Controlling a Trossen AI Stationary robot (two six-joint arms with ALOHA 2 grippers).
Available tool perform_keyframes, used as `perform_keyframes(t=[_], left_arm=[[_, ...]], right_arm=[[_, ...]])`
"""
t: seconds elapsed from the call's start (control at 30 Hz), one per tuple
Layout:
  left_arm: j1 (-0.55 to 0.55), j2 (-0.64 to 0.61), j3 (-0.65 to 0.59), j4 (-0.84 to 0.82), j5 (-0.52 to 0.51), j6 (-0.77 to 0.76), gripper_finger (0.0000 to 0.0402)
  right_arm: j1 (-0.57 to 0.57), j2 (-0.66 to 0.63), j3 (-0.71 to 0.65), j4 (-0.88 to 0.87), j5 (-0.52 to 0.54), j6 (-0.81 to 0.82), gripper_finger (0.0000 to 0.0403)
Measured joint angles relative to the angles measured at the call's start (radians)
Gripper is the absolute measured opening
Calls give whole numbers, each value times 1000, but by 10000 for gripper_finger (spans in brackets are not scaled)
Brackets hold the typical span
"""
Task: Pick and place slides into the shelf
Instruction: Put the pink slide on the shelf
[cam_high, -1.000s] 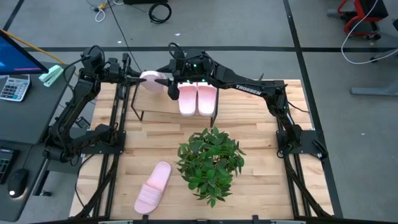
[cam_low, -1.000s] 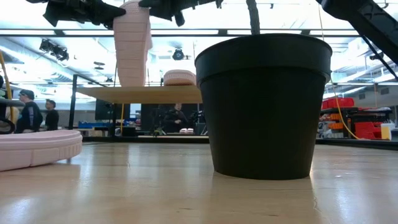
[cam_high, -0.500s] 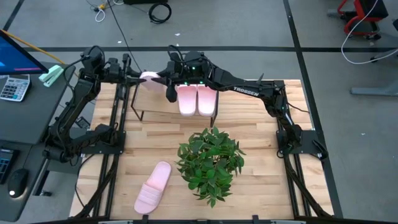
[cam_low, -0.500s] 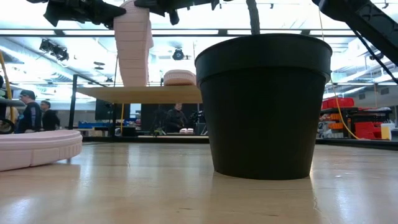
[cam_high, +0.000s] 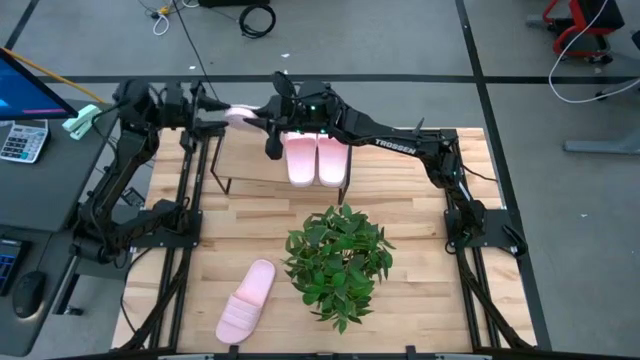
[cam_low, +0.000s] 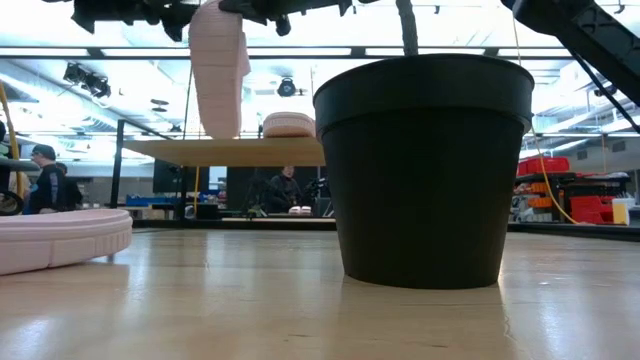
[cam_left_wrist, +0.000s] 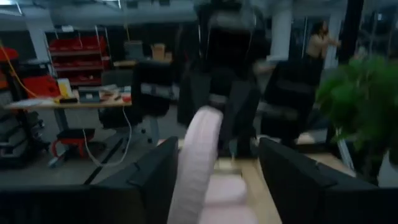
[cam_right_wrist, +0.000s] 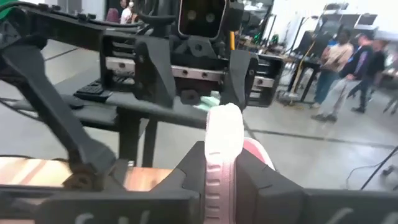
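Two pink slides (cam_high: 318, 160) set on shelf (cam_high: 245, 166), third slide (cam_high: 240, 113) held edgewise above its left end by right gripper (cam_high: 266, 123) fingers, left gripper (cam_high: 208, 108) fingers wide, fourth slide (cam_high: 246, 300) on tabletop (cam_high: 420, 280) beside potted plant (cam_high: 339, 262).

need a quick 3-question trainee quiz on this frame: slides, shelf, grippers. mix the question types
1. True or false: the right gripper is clamped on a slide held on edge above the shelf.
2. How many slides rest on the shelf?
A) none
B) two
C) four
3. Fill in: the slide on the tabletop lies on the ___ arm's side of the potted plant.

Key:
1. True. The left gripper is open around the same slide, its fingers apart on either side.
2. B, the pair side by side at the shelf's right end.
3. left
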Motion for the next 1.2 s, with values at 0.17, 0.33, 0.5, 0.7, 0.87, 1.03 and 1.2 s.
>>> perform_keyframes(t=[0.17, 0.33, 0.5, 0.7, 0.87, 1.03, 1.2], left_arm=[[10, -3, 0, 340, -2, -404, 247], [7, -13, 6, 569, -42, -780, 242], [7, -47, 12, 562, -111, -813, 226], [-24, -74, 12, 563, -153, -814, 210], [-57, -79, 12, 563, -154, -826, 201], [-92, -80, 12, 563, -167, -833, 195], [-129, -79, 12, 562, -168, -833, 196]], right_arm=[[-1, 0, 0, 71, 16, -47, 45], [1, 0, -1, 22, 11, -140, 45], [2, 7, -1, -15, -17, -191, 45], [-3, 49, -1, 38, -40, -201, 45], [10, 93, -1, 110, -53, -183, 45], [15, 112, -1, 138, -49, -242, 45], [16, 135, 0, 143, -47, -288, 45]])
